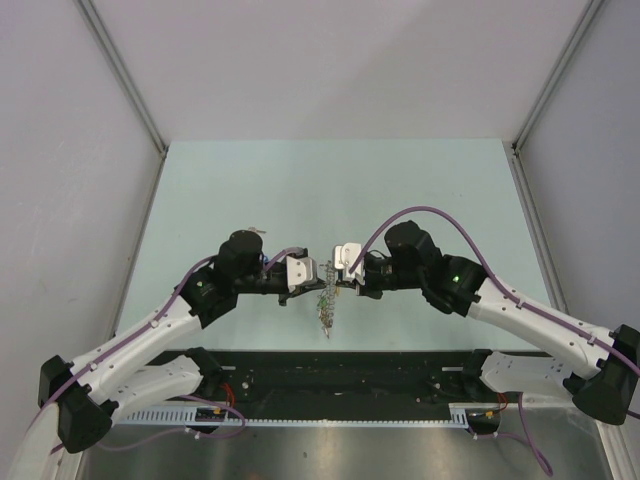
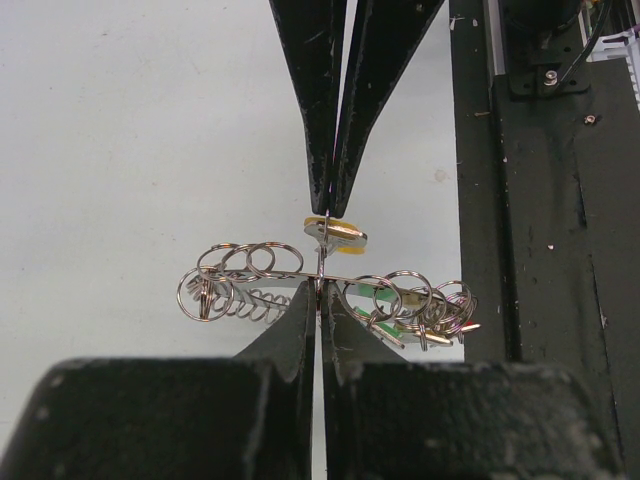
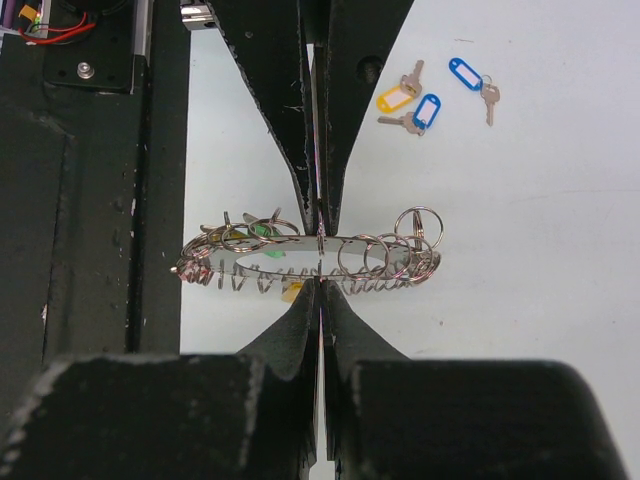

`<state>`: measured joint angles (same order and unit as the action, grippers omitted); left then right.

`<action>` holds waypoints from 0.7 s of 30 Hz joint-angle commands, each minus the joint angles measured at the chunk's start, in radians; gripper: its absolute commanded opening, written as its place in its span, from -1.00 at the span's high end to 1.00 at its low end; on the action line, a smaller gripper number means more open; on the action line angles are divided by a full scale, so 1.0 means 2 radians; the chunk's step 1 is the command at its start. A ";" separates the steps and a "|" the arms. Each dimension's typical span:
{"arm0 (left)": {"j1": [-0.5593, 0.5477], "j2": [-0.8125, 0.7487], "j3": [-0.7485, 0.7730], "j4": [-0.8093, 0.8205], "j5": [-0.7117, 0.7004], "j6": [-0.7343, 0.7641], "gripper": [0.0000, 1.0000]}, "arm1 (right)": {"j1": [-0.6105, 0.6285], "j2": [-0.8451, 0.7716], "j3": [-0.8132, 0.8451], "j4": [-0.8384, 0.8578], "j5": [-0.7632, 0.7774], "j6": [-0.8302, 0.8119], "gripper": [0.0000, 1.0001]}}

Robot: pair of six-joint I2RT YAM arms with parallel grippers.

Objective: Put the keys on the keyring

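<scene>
Closest to me, at the bottom of the top view, a black rail [image 1: 340, 375] runs across between my two arm bases. Just past it, in the middle of the frame, my arms bend in and meet tip to tip over the pale green surface [image 1: 340, 180].

In the left wrist view my left hand [image 2: 320, 298] comes up from the bottom edge. Its two fingers are squeezed tight together and pinch the near side of the keyring [image 2: 250, 285]. The keyring lies across the middle of that frame, from left to right, full of little silver loops and keys.

In the right wrist view my right hand [image 3: 318, 292] comes up from the bottom edge. Its fingers are squeezed together too, and they bite the other side of the ring. So the ring sits between the two hands, with one hand on each side. In the top view it hangs down a little below them.

A small yellow tag [image 2: 335, 232] sits right at the right hand's tips. I cannot tell if the fingers pinch it too.

Farther off, in the upper right of the right wrist view, three loose keys [image 3: 427, 110] lie on the surface, well apart from the ring. One has a yellow tag and two have blue tags.
</scene>
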<state>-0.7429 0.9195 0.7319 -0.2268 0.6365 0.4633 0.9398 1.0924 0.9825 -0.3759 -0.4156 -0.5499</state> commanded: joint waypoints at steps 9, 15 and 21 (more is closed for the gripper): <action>0.002 -0.013 0.002 0.016 0.032 0.016 0.99 | 0.003 -0.002 0.021 0.017 -0.004 0.007 1.00; 0.002 -0.011 0.002 0.016 0.032 0.016 0.99 | 0.003 0.000 0.021 0.019 -0.006 0.007 1.00; 0.002 -0.011 0.003 0.017 0.033 0.016 0.99 | 0.003 0.002 0.022 0.020 -0.008 0.007 1.00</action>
<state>-0.7429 0.9195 0.7319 -0.2272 0.6502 0.4641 0.9405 1.0943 0.9825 -0.3687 -0.4171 -0.5499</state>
